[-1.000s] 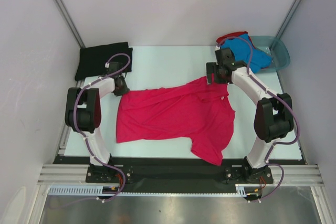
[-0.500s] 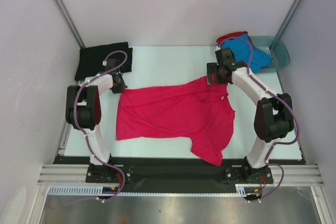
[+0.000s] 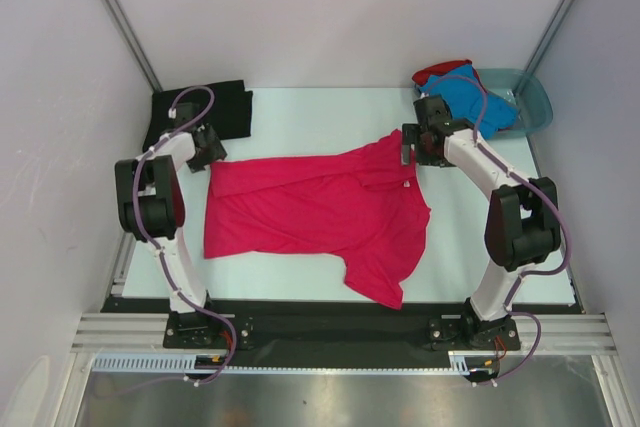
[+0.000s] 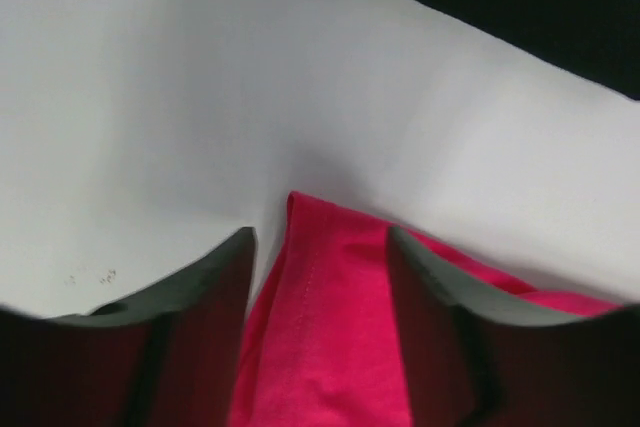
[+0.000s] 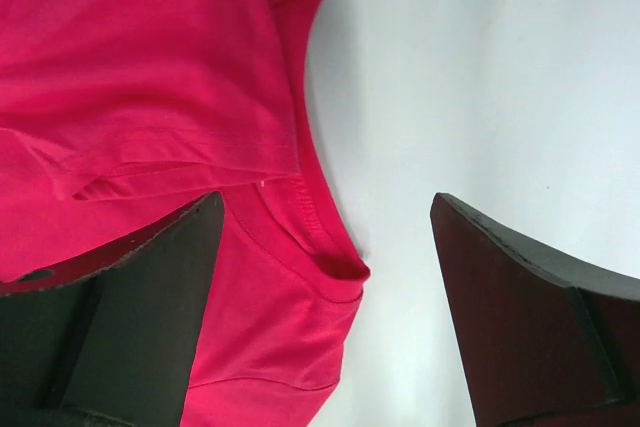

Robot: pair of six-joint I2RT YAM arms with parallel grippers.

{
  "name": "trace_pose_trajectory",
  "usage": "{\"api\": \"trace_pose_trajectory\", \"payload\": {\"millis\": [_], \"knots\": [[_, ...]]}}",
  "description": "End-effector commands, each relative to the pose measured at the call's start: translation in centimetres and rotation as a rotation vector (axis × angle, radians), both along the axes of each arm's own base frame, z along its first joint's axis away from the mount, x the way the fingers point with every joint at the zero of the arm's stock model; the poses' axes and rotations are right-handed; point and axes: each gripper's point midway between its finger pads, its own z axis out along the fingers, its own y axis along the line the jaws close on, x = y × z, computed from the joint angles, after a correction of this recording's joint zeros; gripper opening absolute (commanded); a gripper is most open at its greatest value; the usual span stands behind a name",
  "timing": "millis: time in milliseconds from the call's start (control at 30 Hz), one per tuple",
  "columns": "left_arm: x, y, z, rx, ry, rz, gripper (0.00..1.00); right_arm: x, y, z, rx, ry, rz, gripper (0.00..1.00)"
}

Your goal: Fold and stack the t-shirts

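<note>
Fold-and-stack job barely under way. Nearest the arm bases, one sleeve of the magenta-pink t-shirt (image 3: 320, 217) trailing toward the front edge of the desk (image 3: 320, 117), the rest of the garment lying across the middle, rumpled in places, its far side already folded over toward the front. At its far left corner, the left jaws, partway open, set astride the hem with a strip of pink cloth running between the fingers and a gap showing beside it; no sign of a clamp on the fabric, though hard to rule out a light touch on one side. At the far right of the same shirt, the right jaws, spread wide above the edge of the other sleeve, empty, bare desk showing between the cloth and one finger. Farther back on the left, the black t-shirt (image 3: 195, 112), lying in a dark, roughly squared shape at the far corner, seemingly already folded and the likely start of the stack, though too dark to read its layers. In the far right corner, the blue t-shirt (image 3: 485, 102) heaped in the translucent teal basin (image 3: 535, 97), the red t-shirt (image 3: 440, 70) bunched behind it, both unfolded and waiting. By this showing: one shirt perhaps done, one partly folded, two not yet begun, no stack of more than one.
</note>
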Motion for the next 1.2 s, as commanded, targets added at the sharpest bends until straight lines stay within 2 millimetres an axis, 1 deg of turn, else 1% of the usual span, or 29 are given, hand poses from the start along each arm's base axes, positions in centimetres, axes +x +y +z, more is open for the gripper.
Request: {"api": "trace_pose_trajectory", "payload": {"millis": [0,33,67,100,133,167,200,233,267,300,333,367,400,433,467,500,533,567,633,800,833,933,967,1067,1167], "knots": [[1.0,-0.6,1.7,-0.048,-0.052,-0.016,0.68,-0.5,-1.2,0.0,-0.019,0.003,-0.056,0.9],[1.2,-0.8,2.1,-0.056,-0.08,-0.017,0.74,-0.7,-1.7,-0.1,-0.014,0.006,-0.077,0.9],[0.4,-1.2,1.7,-0.067,-0.07,-0.022,0.87,-0.6,-1.8,-0.1,-0.002,0.002,-0.085,0.9],[0.2,-1.2,2.2,-0.075,-0.087,-0.013,1.0,-0.9,-2.1,-0.6,0.001,0.007,-0.092,0.9],[0.1,-2.1,3.8,-0.102,-0.129,-0.035,1.0,-0.7,-2.7,-0.7,0.014,0.001,-0.116,0.9],[0.2,-2.8,4.8,-0.114,-0.171,-0.052,1.0,-0.4,-2.7,-0.6,0.034,-0.013,-0.118,0.88],[-0.5,-3.6,4.7,-0.139,-0.169,-0.061,1.0,-0.7,-2.2,-0.9,0.081,-0.007,-0.102,0.86],[-0.7,-4.5,6.7,-0.157,-0.216,-0.085,1.0,-0.4,-2.4,-0.8,0.128,-0.017,-0.119,0.85],[-1.0,-5.9,7.1,-0.167,-0.226,-0.116,1.0,-0.2,-1.2,-0.7,0.21,-0.017,-0.088,0.81],[-1.2,-7.0,7.8,-0.181,-0.241,-0.136,1.0,-0.1,-0.8,-0.7,0.253,-0.018,-0.084,0.81],[-1.4,-8.9,9.5,-0.204,-0.278,-0.185,1.0,-0.4,-0.2,-1.3,0.309,-0.004,-0.076,0.81],[-1.9,-10.6,9.9,-0.219,-0.284,-0.219,1.0,-0.5,0.6,-1.6,0.424,0.008,-0.083,0.8],[-2.3,-11.8,10.7,-0.227,-0.301,-0.247,1.0,0.0,1.1,-0.8,0.487,-0.01,-0.076,0.79],[-2.8,-13.9,11.3,-0.235,-0.311,-0.301,1.0,-0.7,1.5,-1.8,0.542,0.011,-0.079,0.77],[-3.3,-15.0,12.6,-0.235,-0.339,-0.329,1.0,0.0,2.3,-0.8,0.645,-0.019,-0.084,0.74],[-3.9,-15.8,12.7,-0.24,-0.339,-0.35,1.0,-0.1,2.7,0.1,0.691,-0.041,-0.076,0.72],[-4.5,-17.2,13.0,-0.245,-0.34,-0.387,1.0,-0.8,3.1,0.1,0.73,-0.042,-0.075,0.72],[-4.9,-17.7,13.1,-0.247,-0.337,-0.402,1.0,-0.3,3.4,1.1,0.762,-0.093,-0.063,0.73],[-5.8,-18.5,13.7,-0.256,-0.343,-0.425,1.0,-0.4,3.7,2.1,0.815,-0.114,-0.081,0.73],[-7.5,-19.4,12.8,-0.268,-0.324,-0.448,0.99,-0.7,4.9,3.2,0.932,-0.115,-0.069,0.71],[-7.6,-19.6,12.7,-0.272,-0.321,-0.454,1.0,-0.5,5.1,3.4,0.944,-0.125,-0.064,0.68],[-8.2,-19.8,12.2,-0.27,-0.301,-0.462,1.0,-0.4,5.2,2.5,0.954,-0.094,-0.077,0.66],[-8.2,-19.8,12.3,-0.272,-0.302,-0.464,1.0,-0.4,5.2,2.1,0.955,-0.081,-0.083,0.66],[-8.3,-19.9,12.5,-0.268,-0.305,-0.471,1.0,-0.4,5.1,1.6,0.946,-0.074,-0.098,0.66],[-8.4,-20.0,12.2,-0.268,-0.297,-0.479,1.0,-0.5,4.9,1.3,0.934,-0.064,-0.114,0.66]]}}
